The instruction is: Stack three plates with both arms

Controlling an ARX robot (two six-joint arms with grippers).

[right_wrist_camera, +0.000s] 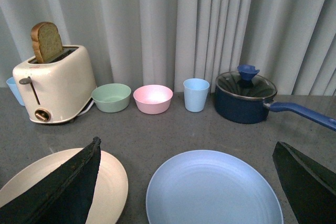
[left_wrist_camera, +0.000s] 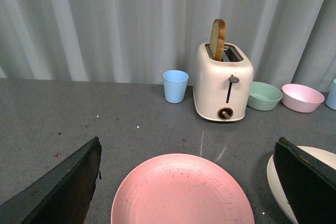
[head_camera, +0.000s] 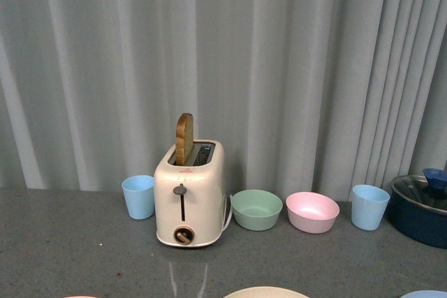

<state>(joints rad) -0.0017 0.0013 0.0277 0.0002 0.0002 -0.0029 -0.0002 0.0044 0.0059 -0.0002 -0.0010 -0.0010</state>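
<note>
Three plates lie in a row on the grey table. The pink plate (left_wrist_camera: 181,192) is directly below my left gripper (left_wrist_camera: 187,145), which hangs open with its dark fingers (left_wrist_camera: 68,187) wide apart on either side of it. The light blue plate (right_wrist_camera: 212,192) sits the same way under my open right gripper (right_wrist_camera: 187,144). Between the two lies the cream plate (right_wrist_camera: 113,179), partly covered by a finger in each wrist view (left_wrist_camera: 321,155). The front view catches only the far rims of the three plates; neither arm shows there.
Along the curtain at the back stand a cream toaster (head_camera: 190,193) holding a slice of toast, a green bowl (head_camera: 256,209), a pink bowl (head_camera: 312,211) and two light blue cups (head_camera: 139,196) (head_camera: 369,206). A dark blue lidded pot (head_camera: 422,207) is at far right, its handle (right_wrist_camera: 304,113) pointing right.
</note>
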